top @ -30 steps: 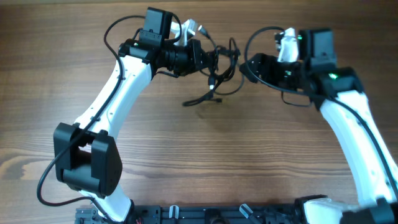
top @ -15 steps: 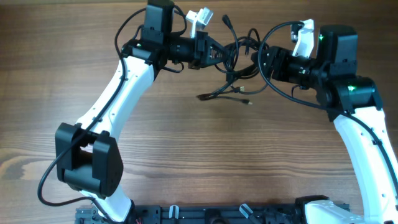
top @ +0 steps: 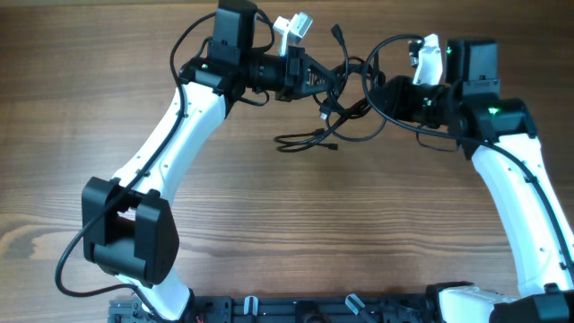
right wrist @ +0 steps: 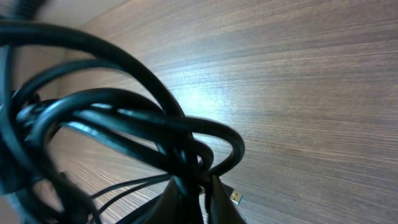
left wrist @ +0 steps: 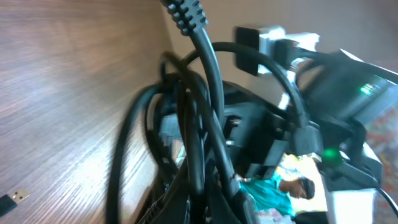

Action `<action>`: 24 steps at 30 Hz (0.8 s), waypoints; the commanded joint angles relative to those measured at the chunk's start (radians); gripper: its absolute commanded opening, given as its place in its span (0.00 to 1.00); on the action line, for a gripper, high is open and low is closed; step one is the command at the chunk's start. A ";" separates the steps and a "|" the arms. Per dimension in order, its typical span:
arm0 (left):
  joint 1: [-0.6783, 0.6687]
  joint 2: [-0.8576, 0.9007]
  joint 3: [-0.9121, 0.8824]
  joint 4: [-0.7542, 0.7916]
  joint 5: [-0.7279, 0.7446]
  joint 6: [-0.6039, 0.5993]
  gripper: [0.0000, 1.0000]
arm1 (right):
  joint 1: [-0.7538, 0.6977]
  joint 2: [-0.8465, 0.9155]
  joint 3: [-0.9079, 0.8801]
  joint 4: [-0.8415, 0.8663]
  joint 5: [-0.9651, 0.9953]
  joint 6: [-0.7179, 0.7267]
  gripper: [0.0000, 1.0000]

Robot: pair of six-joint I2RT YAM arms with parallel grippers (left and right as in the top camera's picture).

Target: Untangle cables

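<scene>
The cables [top: 339, 82] form a black tangle hanging between my two grippers at the back of the table, with loose ends [top: 305, 139] dangling above the wood. My left gripper [top: 316, 77] is shut on the tangle's left side, and my right gripper [top: 380, 97] is shut on its right side. In the left wrist view the cables [left wrist: 199, 124] rise out of my left gripper [left wrist: 200, 211] in thick loops. In the right wrist view several loops of the cables [right wrist: 124, 124] bunch at my right gripper [right wrist: 200, 200], and a small USB plug [right wrist: 236, 197] shows just beside it.
The wooden table [top: 296, 233] stretches bare towards the front, where a black rail [top: 305, 309] runs along the edge. Both white arms [top: 170, 135] reach in from the front corners. One plug end [left wrist: 13, 200] hangs above the wood.
My right gripper has closed on the tangle's right side. The left gripper has shifted slightly right and back with the bundle, and the hanging ends have swung to the right above the table.
</scene>
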 commanded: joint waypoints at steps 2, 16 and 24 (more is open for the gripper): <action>0.007 -0.026 0.005 -0.054 -0.288 -0.009 0.04 | -0.129 -0.126 0.035 -0.035 -0.078 -0.032 0.04; 0.008 -0.026 0.005 -0.146 -0.603 -0.005 0.04 | -0.639 -0.278 0.035 -0.216 -0.182 -0.048 0.04; 0.002 -0.026 0.005 -0.121 -0.480 0.141 0.04 | -0.608 -0.271 0.035 -0.220 -0.373 -0.218 0.24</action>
